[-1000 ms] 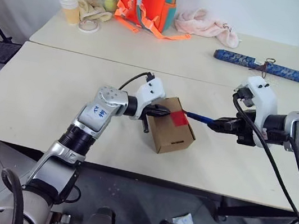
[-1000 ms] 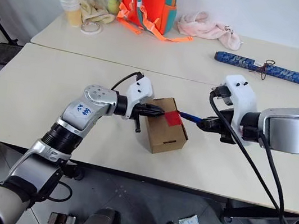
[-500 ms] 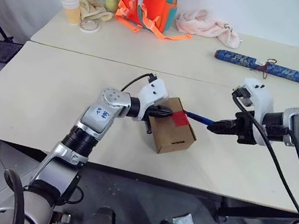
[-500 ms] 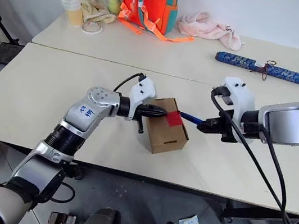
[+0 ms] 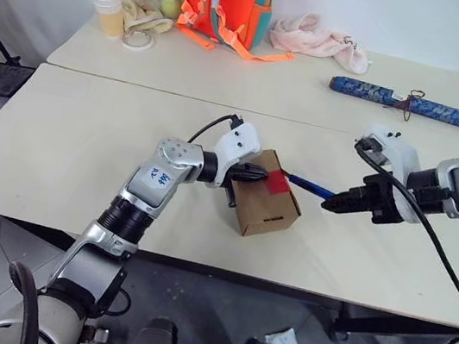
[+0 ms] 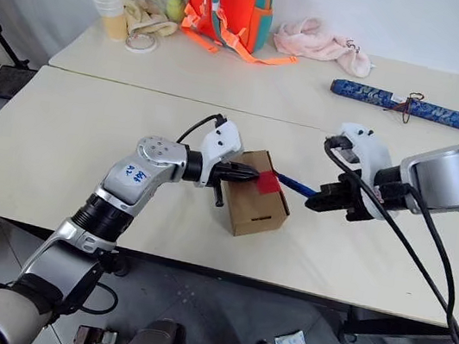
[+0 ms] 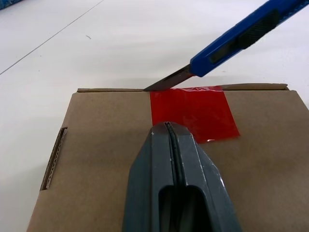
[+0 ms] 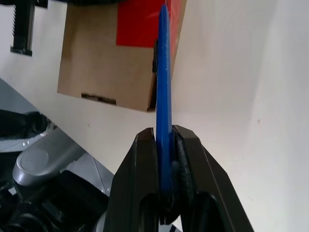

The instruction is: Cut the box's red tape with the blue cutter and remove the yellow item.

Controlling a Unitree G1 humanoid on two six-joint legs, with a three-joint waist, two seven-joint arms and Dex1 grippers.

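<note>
The brown box (image 5: pixel 264 204) stands on the near table, with the red tape (image 5: pixel 277 182) across its top seam and over the far edge. My left gripper (image 5: pixel 255 173) is shut, its fingertips (image 7: pixel 166 128) resting on the box top just short of the tape. My right gripper (image 5: pixel 334 203) is shut on the blue cutter (image 5: pixel 304 183), which reaches toward the box from the right. The cutter's blade tip (image 7: pixel 150 88) touches the box's far top edge at the corner of the red tape (image 7: pixel 193 111). The yellow item is beside the backpack.
On the far table lie an orange backpack (image 5: pixel 226 1), a pink towel (image 5: pixel 320 40), a long blue patterned roll (image 5: pixel 407 101), stacked cups (image 5: pixel 107 6) and a tape ring (image 5: pixel 135 38). A seam (image 5: pixel 138 88) divides the two tables.
My right wrist has tipped further downward and the hand sits slightly lower, with the cutter still at the tape. The left gripper and the box have stayed put.
</note>
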